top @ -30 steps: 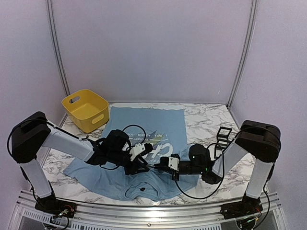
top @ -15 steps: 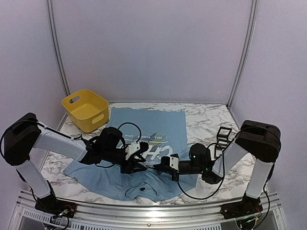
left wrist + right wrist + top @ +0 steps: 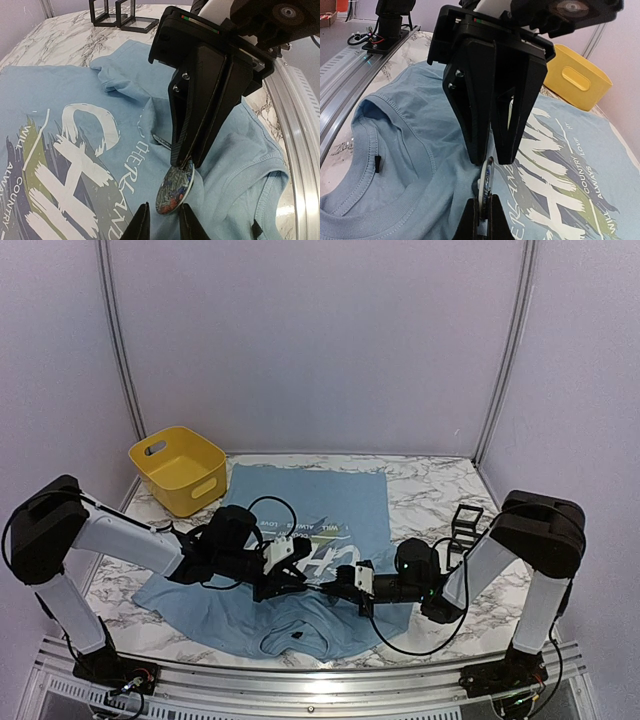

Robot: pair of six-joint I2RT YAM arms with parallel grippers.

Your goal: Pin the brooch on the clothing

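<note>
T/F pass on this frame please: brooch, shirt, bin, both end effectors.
1. The right end effector is shut on the brooch. True.
2. The T-shirt is stuffed in the yellow bin. False: it lies spread on the table, with the bin beside its far left corner.
3. The left end effector clamps the shirt's collar. False: its fingers stand apart right by the brooch, away from the collar.
4. The brooch is held over the shirt, next to the white lettering. True.
</note>
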